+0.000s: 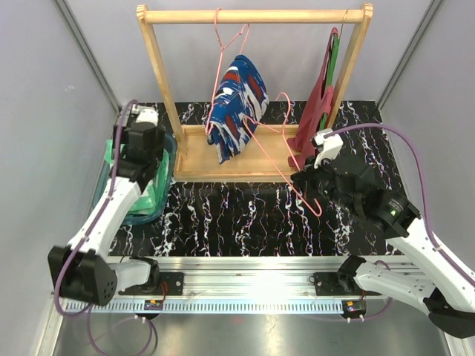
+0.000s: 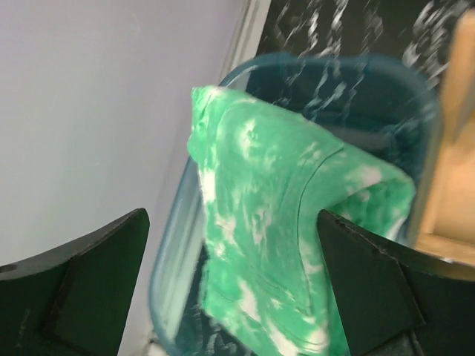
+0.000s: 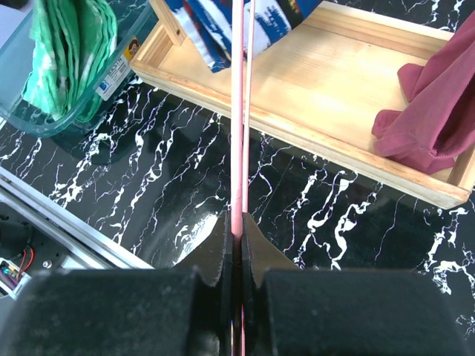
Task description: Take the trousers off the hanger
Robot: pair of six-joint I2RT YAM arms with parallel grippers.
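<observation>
Bright, even light from above, white glare on the ribbed silver metal rail (image 1: 260,286) at the near edge, left wrist view blurred across the mint green marbled cloth (image 2: 282,222), right wrist view crisp on the thin pink wire hanger (image 3: 237,111), right gripper (image 3: 236,224) dark, soft-focused.

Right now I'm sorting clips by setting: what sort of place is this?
Likely a robot lab test cell: plain grey walls, an aluminium mounting rail, a small wooden rack.

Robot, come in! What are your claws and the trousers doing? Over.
Left claw open above green trousers in bin. Right claw shut on pink hanger. Blue trousers hanging on rack. Red cloth hangs clear of them.
</observation>
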